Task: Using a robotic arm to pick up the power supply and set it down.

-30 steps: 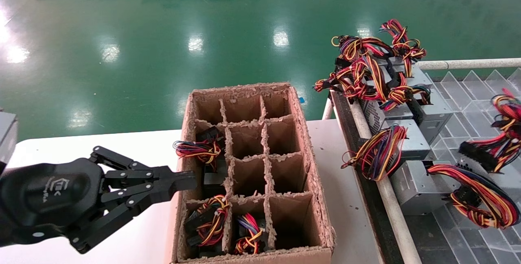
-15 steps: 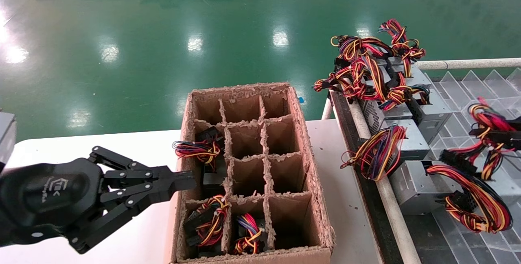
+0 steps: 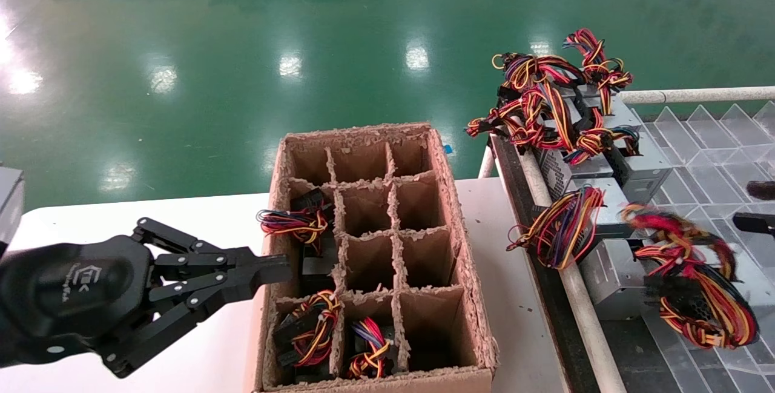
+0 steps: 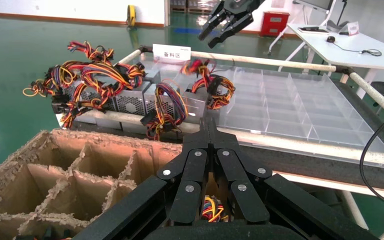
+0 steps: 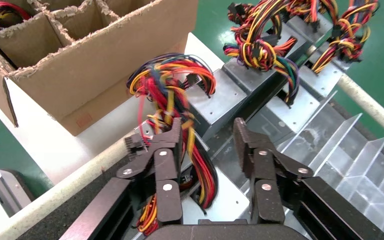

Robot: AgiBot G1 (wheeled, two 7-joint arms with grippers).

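Observation:
The power supply (image 3: pixel 611 275) is a silver-grey box lying at the near left end of the clear tray. Its red, yellow and black wire bundle (image 3: pixel 690 278) is draped loosely over it. My right gripper (image 3: pixel 755 205) shows only its fingertips at the right edge, open and apart from the wires. In the right wrist view the right gripper (image 5: pixel 208 137) stands open above the metal box (image 5: pixel 225 195), with the wires (image 5: pixel 172 95) beside one finger. My left gripper (image 3: pixel 284 269) is shut and empty by the cardboard box's left wall; in the left wrist view the left gripper (image 4: pixel 208 127) points at the tray.
A divided cardboard box (image 3: pixel 466 260) sits on the white table (image 3: pixel 151 217), with wired units in several left and near cells. A cluster of grey boxes with knotted wires (image 3: pixel 563 102) fills the far end of the clear tray (image 3: pixel 708 157). A padded rail (image 3: pixel 581 308) borders the tray.
The wire bundle, held up at the right a moment ago, has swung left and dropped onto the metal box. The right gripper has let go. The left arm has not moved.

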